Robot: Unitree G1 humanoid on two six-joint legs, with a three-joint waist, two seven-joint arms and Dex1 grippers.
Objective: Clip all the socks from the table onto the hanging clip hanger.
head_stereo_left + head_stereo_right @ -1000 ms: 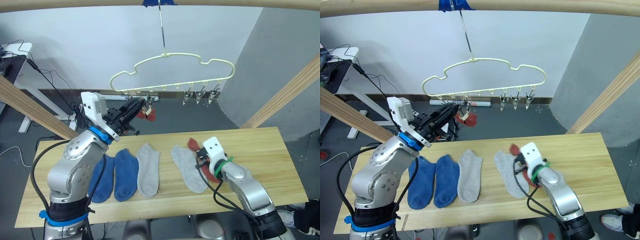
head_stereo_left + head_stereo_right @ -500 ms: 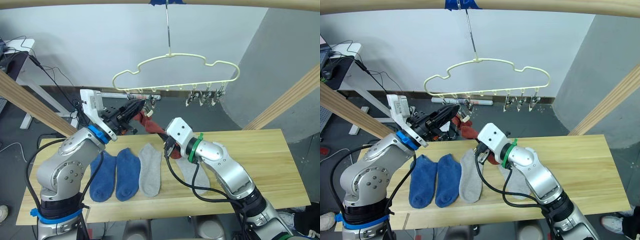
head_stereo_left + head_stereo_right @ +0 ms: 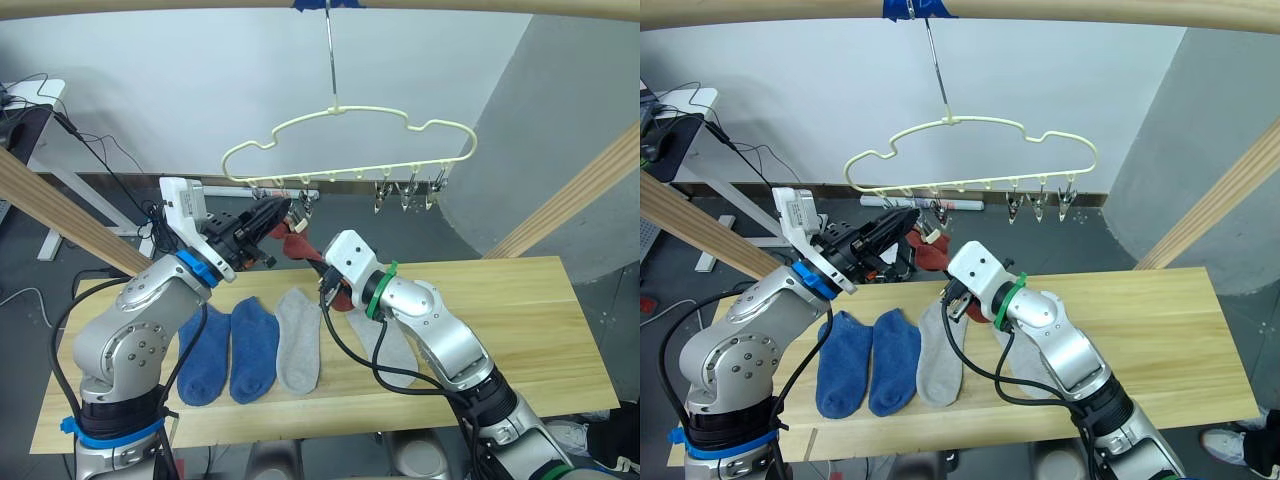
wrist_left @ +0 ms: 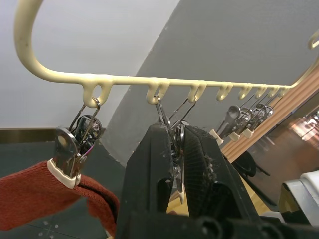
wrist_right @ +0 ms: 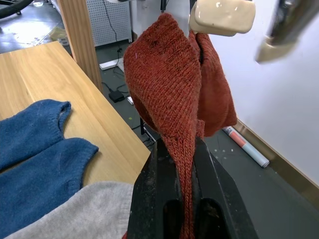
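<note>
The right gripper (image 5: pixel 178 199) has its fingers closed on a rust red sock (image 5: pixel 167 89), lifted above the desk (image 3: pixel 540 300) and held up just below the clip hanger (image 3: pixel 345 140). A second rust red sock (image 4: pixel 30 194) already hangs from the first clip (image 4: pixel 75 144) at the hanger's left end. The left gripper (image 4: pixel 174 169) has its fingers pinched on the second clip, apparently to squeeze it open.

The sock is soft, light knit; it droops and folds over the fingers, so it will not hold a shape. Best to present a single edge near the cuff to the clip, with little loose fabric above the fingers, or the knit may bunch and slip out.

Four socks lie flat on the desk: two royal blue socks (image 3: pixel 230 345) side by side at the left, a light grey sock (image 3: pixel 297 340) beside them, and another light grey sock (image 3: pixel 395 350) partly under the right arm.

The hanger dangles from a thin metal hook (image 3: pixel 330 60) on a wooden pole (image 3: pixel 150 5), so it probably swings when pushed. The hung sock sits close to the target clip and crowds the approach.
</note>
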